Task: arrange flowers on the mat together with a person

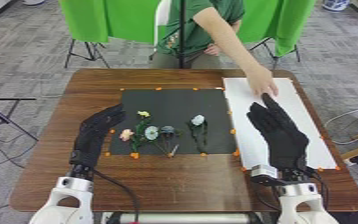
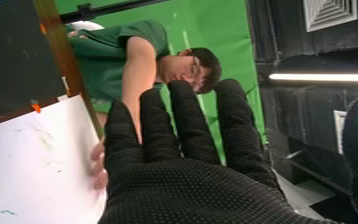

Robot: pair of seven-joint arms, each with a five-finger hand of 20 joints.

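Across my side and the person's runs the brown wooden table (image 1: 171,177). On it lies the dark mat (image 1: 171,102), and to its right the white sheet (image 1: 238,92). Right hand (image 1: 282,135): above the sheet, fingers straight and spread, nothing held. Left hand (image 1: 95,131): over the mat's left edge, fingers extended, also unloaded. Person's hand (image 1: 261,82): at the sheet, just beyond my right fingertips; contact between us, cannot tell.

Flowers, all on the mat. Left group, close together: yellow flower (image 1: 143,114), pink flower (image 1: 127,134), round white flower (image 1: 151,132), blue-grey flower (image 1: 167,129). Well apart on their right, the single pale flower (image 1: 198,120), its stem toward me.

Judgement: step in hand is a shared turn, with most of the arranging probably laid out. I would let the person's hand withdraw before any right-hand travel, then come in slowly from my side. For adjusting a bloom, pinch low on the stem, clear of petals, and lift before shifting, since dragging could snag the neighbouring leaves. Stems are likely light and apt to roll; lower flat, release gently, back straight off.
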